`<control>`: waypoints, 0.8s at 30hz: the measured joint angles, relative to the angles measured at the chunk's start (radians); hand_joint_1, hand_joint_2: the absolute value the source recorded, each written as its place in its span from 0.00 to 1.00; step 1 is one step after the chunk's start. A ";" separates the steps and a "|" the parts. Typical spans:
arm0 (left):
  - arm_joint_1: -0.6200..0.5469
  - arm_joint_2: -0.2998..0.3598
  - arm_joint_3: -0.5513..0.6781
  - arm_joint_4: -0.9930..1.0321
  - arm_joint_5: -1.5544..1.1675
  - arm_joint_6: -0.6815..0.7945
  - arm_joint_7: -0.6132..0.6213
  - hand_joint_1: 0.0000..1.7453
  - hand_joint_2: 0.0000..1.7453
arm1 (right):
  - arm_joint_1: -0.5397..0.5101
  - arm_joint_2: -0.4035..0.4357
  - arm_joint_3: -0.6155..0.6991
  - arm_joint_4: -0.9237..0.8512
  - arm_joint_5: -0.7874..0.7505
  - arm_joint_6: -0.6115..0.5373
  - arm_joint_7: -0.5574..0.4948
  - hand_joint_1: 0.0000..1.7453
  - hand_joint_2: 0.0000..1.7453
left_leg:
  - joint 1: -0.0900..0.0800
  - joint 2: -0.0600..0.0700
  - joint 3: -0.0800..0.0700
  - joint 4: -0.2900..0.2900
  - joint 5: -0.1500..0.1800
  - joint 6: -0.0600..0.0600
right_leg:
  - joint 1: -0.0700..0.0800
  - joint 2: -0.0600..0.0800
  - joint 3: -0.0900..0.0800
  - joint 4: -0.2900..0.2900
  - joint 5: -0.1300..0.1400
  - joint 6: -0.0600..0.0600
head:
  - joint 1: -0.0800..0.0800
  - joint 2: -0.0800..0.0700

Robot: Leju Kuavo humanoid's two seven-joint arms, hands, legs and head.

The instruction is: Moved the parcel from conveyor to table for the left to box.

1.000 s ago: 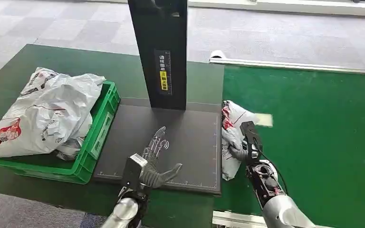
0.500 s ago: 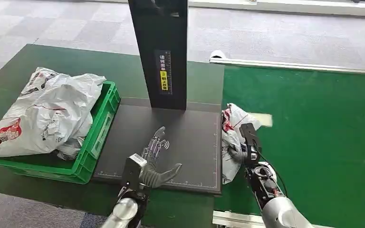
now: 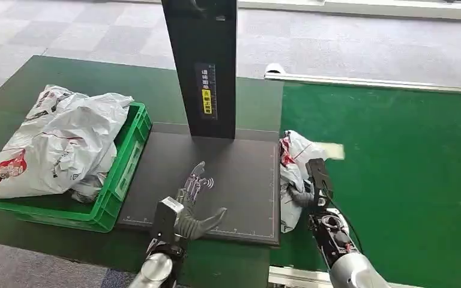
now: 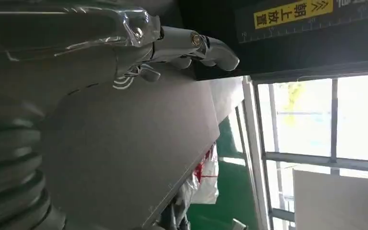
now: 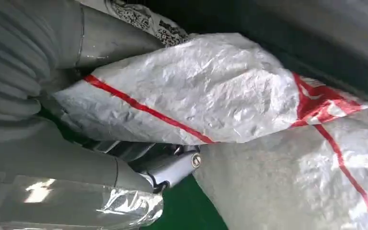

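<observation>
White plastic parcel (image 3: 292, 174) gripped by the right hand (image 3: 310, 191) at the conveyor's (image 3: 396, 168) edge.
The left hand (image 3: 192, 207) hovers open, fingers spread, over the dark desk mat (image 3: 240, 180).

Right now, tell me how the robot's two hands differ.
The left hand is empty, fingers spread, over the dark mat; the right hand grips the parcel at the mat's edge. The left hand hangs above the table side; the right hand is at the green conveyor. Both come in from below on silver arms.
</observation>
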 measured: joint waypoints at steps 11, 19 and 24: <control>0.100 0.006 0.068 -0.111 -0.073 -0.022 0.008 0.00 1.00 | 0.272 -0.005 0.004 -0.696 -0.206 -0.003 -0.062 1.00 1.00 | 0.000 -0.002 -0.005 0.000 -0.002 0.000 | 0.000 -0.001 -0.005 0.000 -0.002 0.000 | 0.000 0.000; 0.112 0.005 0.085 -0.141 -0.084 -0.032 0.008 0.00 1.00 | 0.345 -0.006 0.004 -0.894 -0.205 -0.022 -0.075 1.00 1.00 | 0.000 -0.002 -0.002 0.000 -0.001 0.000 | 0.000 -0.001 -0.003 0.000 -0.001 0.000 | 0.000 0.000; 0.115 0.005 0.089 -0.147 -0.091 -0.042 0.008 0.00 1.00 | 0.358 -0.008 0.004 -0.941 -0.193 -0.043 -0.088 1.00 1.00 | 0.000 -0.002 -0.002 0.000 0.000 0.000 | 0.000 -0.001 -0.003 0.000 -0.001 0.000 | 0.000 0.000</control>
